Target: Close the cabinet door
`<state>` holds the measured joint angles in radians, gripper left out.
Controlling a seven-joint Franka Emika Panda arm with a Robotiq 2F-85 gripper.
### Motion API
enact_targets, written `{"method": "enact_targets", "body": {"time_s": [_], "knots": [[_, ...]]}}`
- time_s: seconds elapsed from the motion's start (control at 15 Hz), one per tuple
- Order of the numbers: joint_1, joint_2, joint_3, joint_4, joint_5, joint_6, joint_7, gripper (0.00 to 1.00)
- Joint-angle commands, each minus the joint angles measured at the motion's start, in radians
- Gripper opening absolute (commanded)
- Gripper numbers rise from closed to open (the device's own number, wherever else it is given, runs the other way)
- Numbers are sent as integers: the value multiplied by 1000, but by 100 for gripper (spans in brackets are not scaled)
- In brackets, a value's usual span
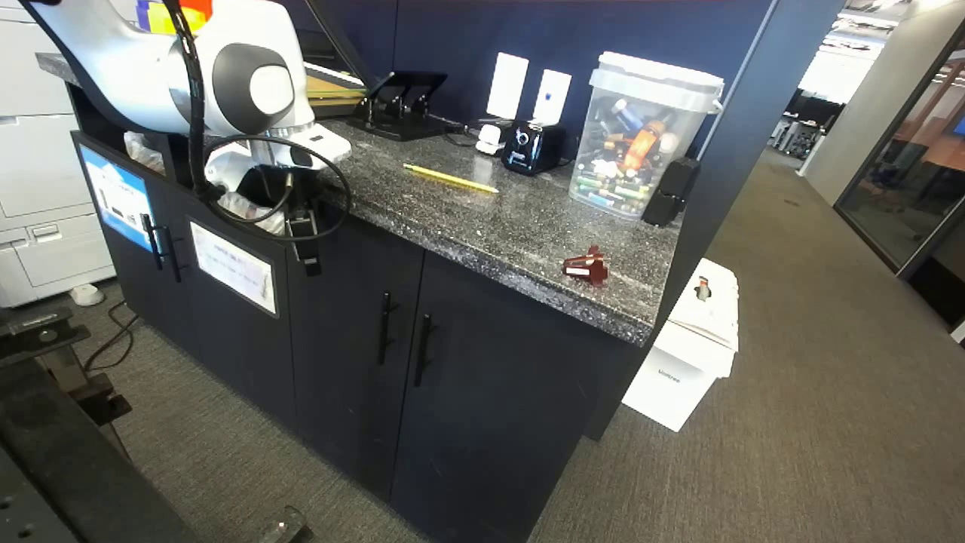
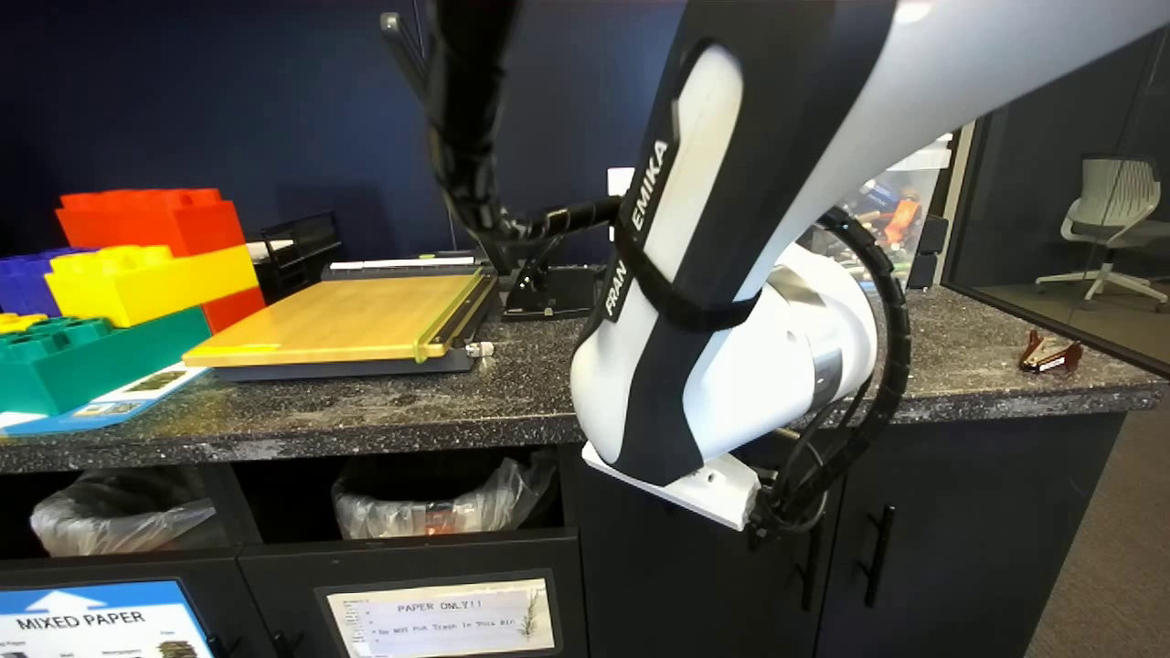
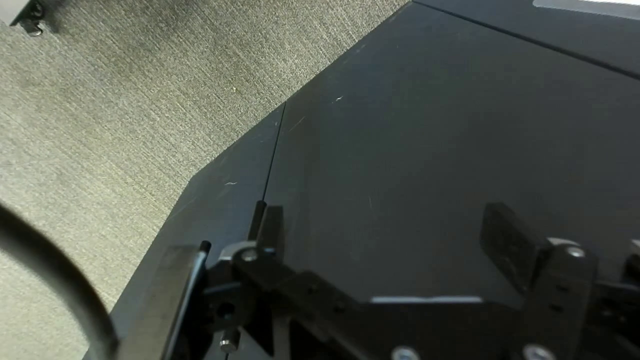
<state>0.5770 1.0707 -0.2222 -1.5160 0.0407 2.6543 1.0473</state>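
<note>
Jaws apart, clear only in wrist view, cabinet door (image 3: pixel 400 165) apparently flush

"MIXED PAPER" sign (image 2: pixel 96 623), "PAPER ONLY!!" label (image 2: pixel 441 616) (arm (image 2: pixel 731 219), "EMIKA")

The white arm (image 1: pixel 143 68) nearly washes out in both exterior views — the cabinet doors (image 1: pixel 339 369) sink toward black; in the wrist view the carpet (image 3: pixel 125 110) looks bright, the near cable (image 3: pixel 55 275) blurred.
</note>
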Motion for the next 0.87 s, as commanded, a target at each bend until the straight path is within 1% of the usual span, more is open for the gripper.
{"method": "enact_targets", "body": {"time_s": [0.0, 0.8], "knots": [[-16, 0, 17, 4, -31, -2, 19, 100], [-16, 3, 17, -7, -30, -2, 19, 100]]}}
